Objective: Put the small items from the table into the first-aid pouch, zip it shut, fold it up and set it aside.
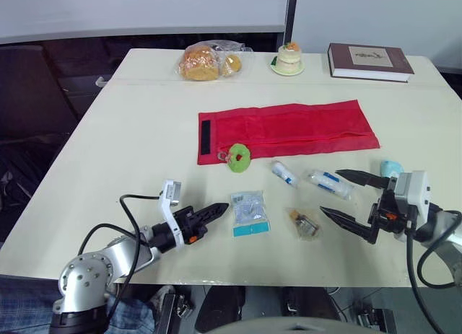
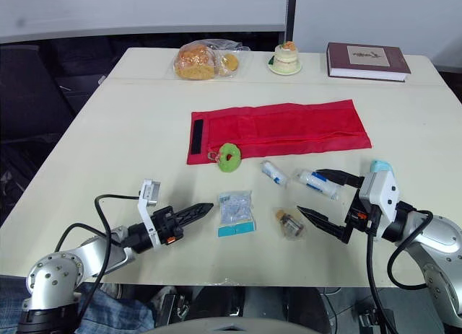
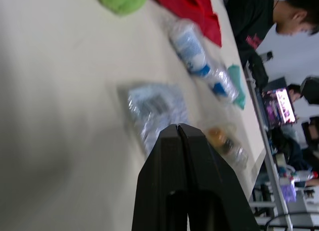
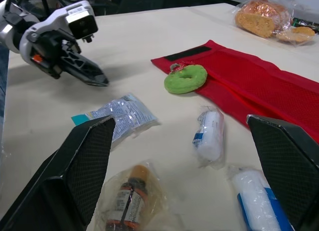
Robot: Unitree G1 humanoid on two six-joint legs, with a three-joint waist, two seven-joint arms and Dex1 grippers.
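Slippery film around the bagged vial (image 1: pixel 304 223) is being framed by the spread right pincer (image 1: pixel 330 192), likely skidding if nipped, while the left pincer (image 1: pixel 221 206) is being held pressed together.

left arm (image 1: pixel 108 265): silver metal elbow housing at bottom-left, forearm angled forward and toward the robot's right. A black cable (image 1: pixel 130 218) loops over it, and a white camera block (image 1: pixel 170 193) stands up on the wrist.
left jaws: two black tapered fingers pressed together, no gap in the wrist view. Fingertips (image 1: pixel 216 208) aim right, roughly level.
right arm (image 2: pixel 437 240): silver, comes in from bottom-right with the forearm aimed toward the robot's left. A second black cable (image 1: pixel 415 262) hangs under it, and a white wrist block (image 1: pixel 411 190) sits on top.
right jaws: spread wide, one black finger (image 1: pixel 357 178) above, the other (image 1: pixel 345 221) below, both tips pointing left.
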